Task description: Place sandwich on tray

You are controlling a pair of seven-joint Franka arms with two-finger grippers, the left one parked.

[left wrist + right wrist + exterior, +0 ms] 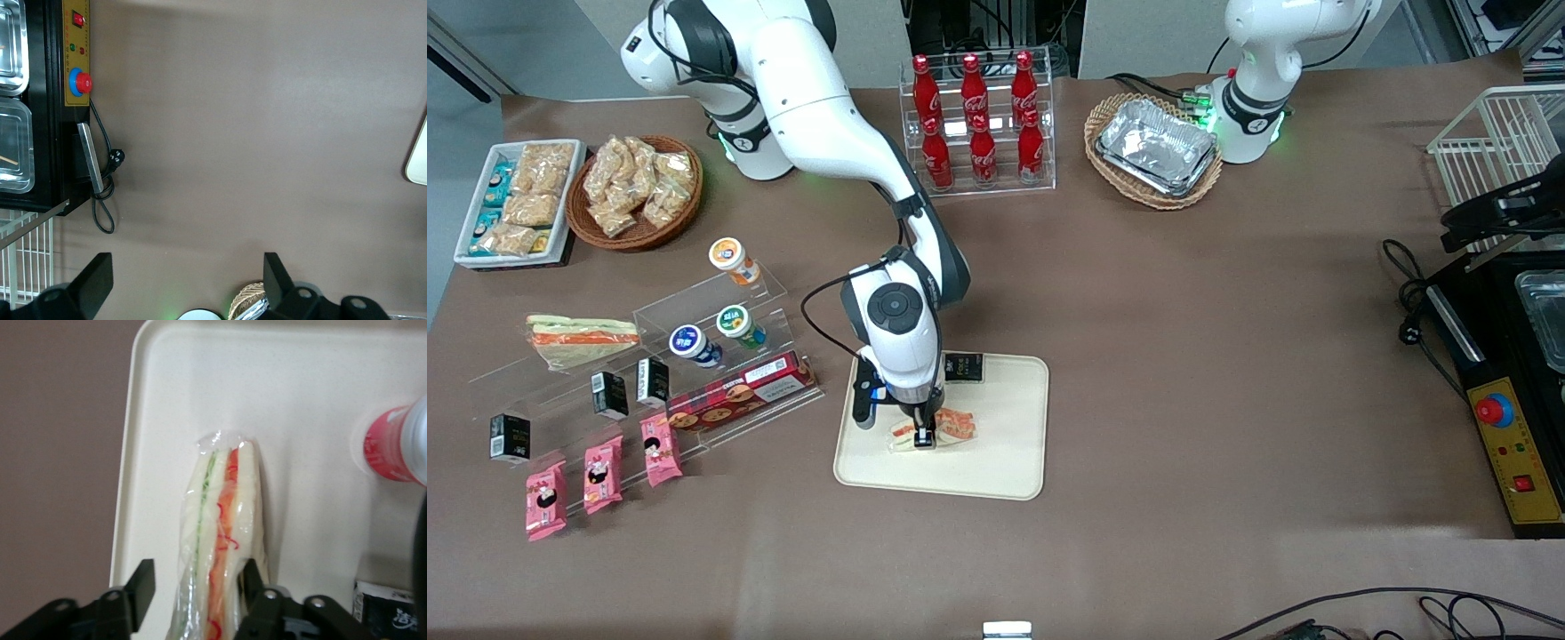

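The sandwich (958, 425), a clear-wrapped wedge of white bread with red-orange filling, lies on the cream-beige tray (1000, 449). My right gripper (925, 436) is low over the tray and straddles the sandwich. In the right wrist view the sandwich (223, 520) runs between the two black fingers of the gripper (197, 579). One finger touches its wrap; the other stands apart with bare tray (313, 400) showing in the gap. The gripper is open.
A small black box (963, 366) and a red-and-white bottle (393, 447) also sit on the tray. A similar orange-banded wedge (578, 336) lies on the acrylic shelves with cups and snack packets. A cola rack (978, 116) and a basket of foil trays (1156, 147) stand farther back.
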